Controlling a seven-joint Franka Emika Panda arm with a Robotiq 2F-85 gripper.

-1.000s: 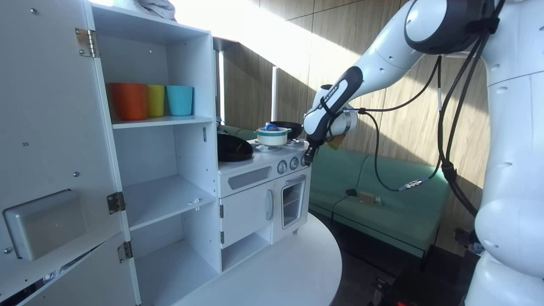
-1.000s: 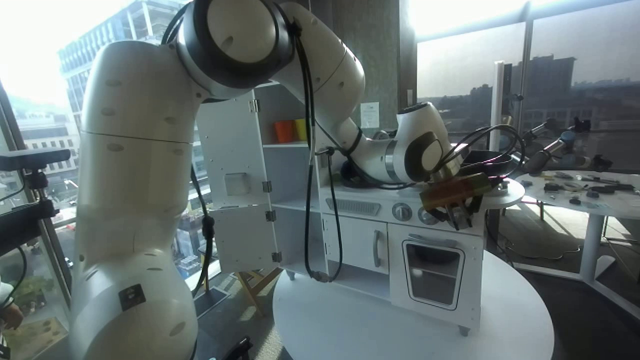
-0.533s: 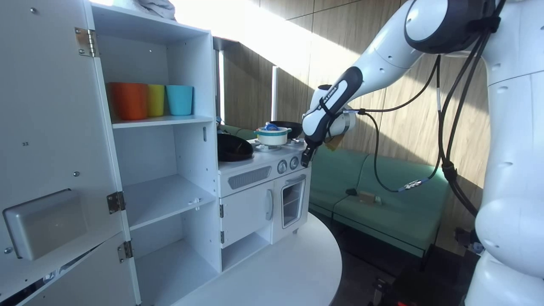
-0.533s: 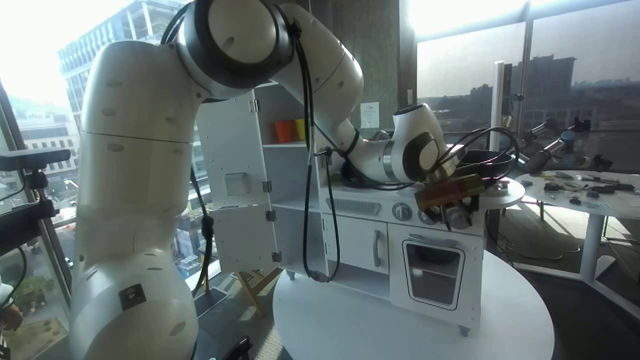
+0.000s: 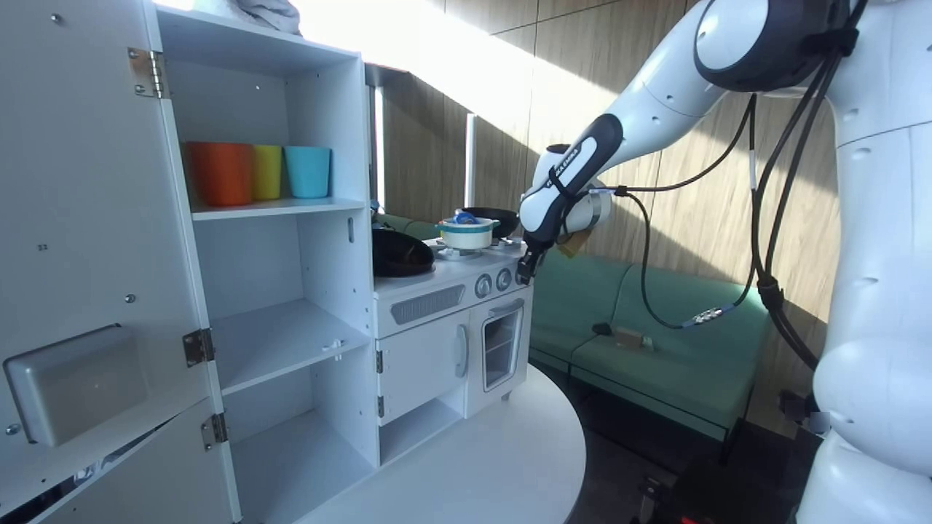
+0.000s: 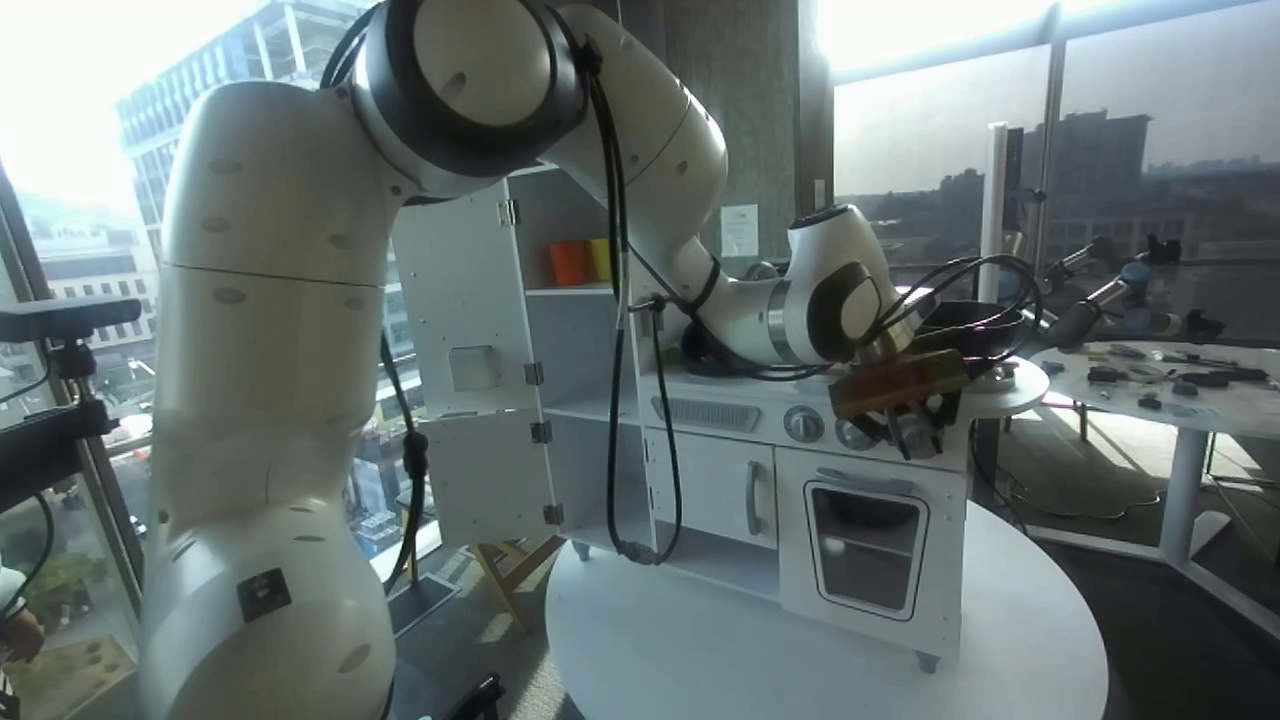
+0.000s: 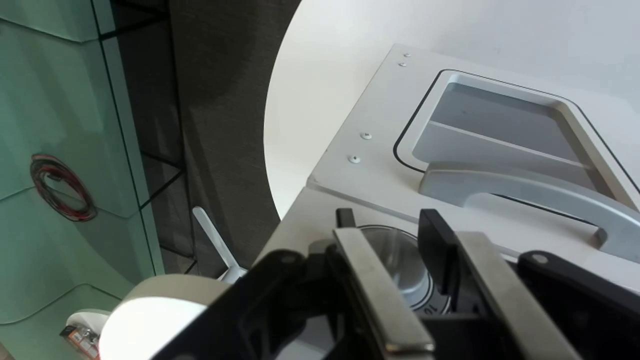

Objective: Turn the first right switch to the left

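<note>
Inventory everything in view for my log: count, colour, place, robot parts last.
Play kitchen: one, white, on the round table.
Round table: one, white, beneath the kitchen.
Tall cabinet: one, white, kitchen's left end.
Cups: three; orange, yellow, blue; on a cabinet shelf.
Cloth: one, grey, atop the cabinet.
Pans: two, black, on the kitchen top.
Pot: one, white with teal rim, same top.
Knobs: three, grey, across the kitchen front.
Oven handle: one, grey, below the knobs.
Bench: one, green, beyond the table.
Cable coil: one, red and dark, on the bench.
Second table: one, white, farther off; small items indistinct.
Robot arm: one, white and black, both exterior views.
End effector: one, mostly black, jaws either side of the rightmost knob.
</note>
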